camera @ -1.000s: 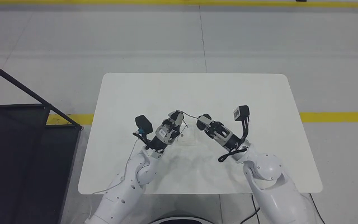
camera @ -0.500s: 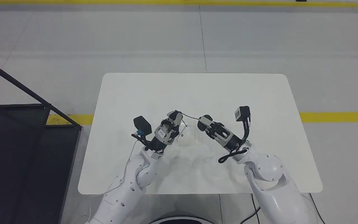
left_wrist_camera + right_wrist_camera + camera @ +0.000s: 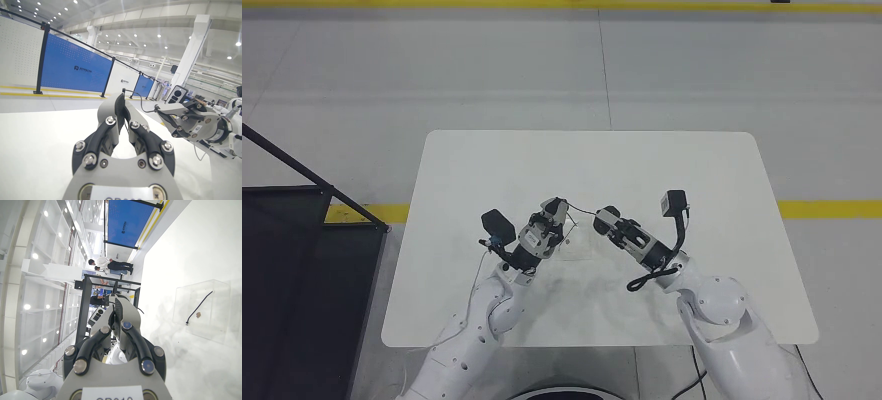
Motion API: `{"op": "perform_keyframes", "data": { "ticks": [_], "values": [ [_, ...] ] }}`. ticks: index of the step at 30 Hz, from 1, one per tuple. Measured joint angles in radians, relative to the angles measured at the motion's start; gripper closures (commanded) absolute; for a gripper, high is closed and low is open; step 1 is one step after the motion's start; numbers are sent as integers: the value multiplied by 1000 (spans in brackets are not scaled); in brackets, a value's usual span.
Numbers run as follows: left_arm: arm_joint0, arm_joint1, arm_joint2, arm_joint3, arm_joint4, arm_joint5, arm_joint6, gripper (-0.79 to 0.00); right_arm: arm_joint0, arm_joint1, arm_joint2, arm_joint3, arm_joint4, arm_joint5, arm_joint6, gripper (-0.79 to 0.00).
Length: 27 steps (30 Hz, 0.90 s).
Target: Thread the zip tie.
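A thin black zip tie (image 3: pixel 580 209) arcs in the air between my two grippers above the middle of the white table (image 3: pixel 692 180). My left gripper (image 3: pixel 555 208) is shut on one end. In the left wrist view the tie's small head sticks out above the left gripper (image 3: pixel 122 98), and the strap (image 3: pixel 140 100) curves across to my right gripper (image 3: pixel 157 110). The right gripper (image 3: pixel 604 215) is shut on the other end. In its own view the right gripper (image 3: pixel 114 301) has its pads pressed together, and a short bit of strap (image 3: pixel 140 310) shows beside them.
A clear plastic box (image 3: pixel 577 245) sits on the table just below the grippers. In the right wrist view the box (image 3: pixel 196 283) holds a second black zip tie (image 3: pixel 200 303). A black frame (image 3: pixel 302 250) stands left of the table.
The right arm has stayed almost in place. Both grippers still hold the tie as before.
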<state>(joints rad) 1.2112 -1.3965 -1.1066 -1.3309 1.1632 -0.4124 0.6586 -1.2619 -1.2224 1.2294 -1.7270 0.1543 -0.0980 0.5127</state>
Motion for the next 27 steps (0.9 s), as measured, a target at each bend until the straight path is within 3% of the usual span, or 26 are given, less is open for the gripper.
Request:
{"op": "perform_keyframes", "data": {
  "ticks": [27],
  "values": [
    [-15, -10, 25, 38, 144, 133, 93, 0, -7, 1, 4, -8, -10, -1, 5, 0]
  ]
}}
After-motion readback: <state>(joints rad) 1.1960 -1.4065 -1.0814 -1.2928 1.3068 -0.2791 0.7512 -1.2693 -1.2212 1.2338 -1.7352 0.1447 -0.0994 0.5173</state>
